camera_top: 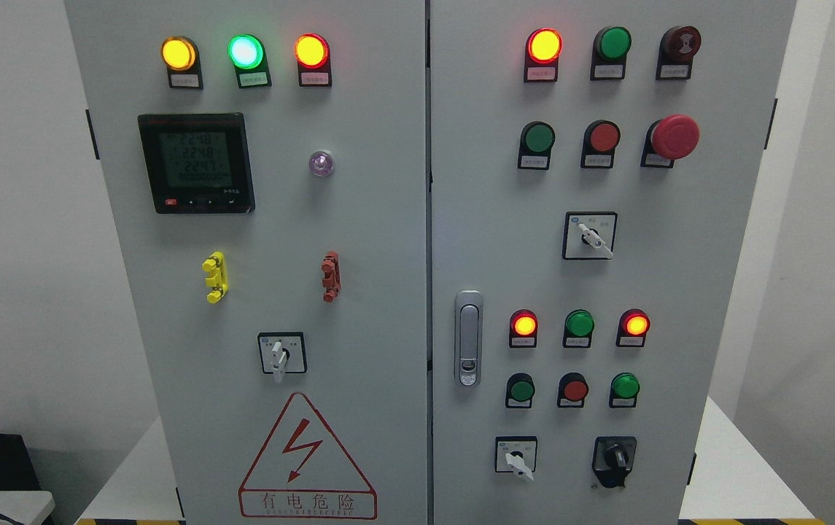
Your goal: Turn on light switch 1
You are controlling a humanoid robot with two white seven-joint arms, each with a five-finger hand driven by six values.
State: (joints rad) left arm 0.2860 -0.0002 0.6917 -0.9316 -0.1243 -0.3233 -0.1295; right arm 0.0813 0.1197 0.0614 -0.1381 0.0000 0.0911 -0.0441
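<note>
Neither hand is showing in the head view, so I cannot tell whether the fingers are spread or curled. The camera is facing the cabinet [388, 219] squarely, probably so that every control is sitting in plain sight before an arm is raised.

Taking the latch [467, 337] as the marker, four rotary controls are standing around it:

- A white selector [281, 354] is sitting to the left of the latch at about its height, with its lever hanging straight down.
- A second selector [590, 235] is sitting up and to the right of the latch, with its lever pointing down-right.
- A third selector [515, 456] is sitting below and just right of the latch, also slanting down-right.
- A black knob [614, 457] is sitting farther right of the latch on that same low row.

The labels are too small to read, so which of these is light switch 1 is a guess. It is possibly the third selector, but I cannot confirm that.

Several lamps are glowing, among them a green lamp [246, 51] far up and left of the latch, and the meter [195, 162] up-left of it is showing figures. The panel therefore seems to be powered. That fits the warning sign [307, 459] sitting down-left of the latch.

The task is only beginning, and nothing is touching any switch. The reach will be needing a fingertip pinch on a small lever and a short twist. It should be keeping clear of the red stop button [674, 136] up-right of the latch.
</note>
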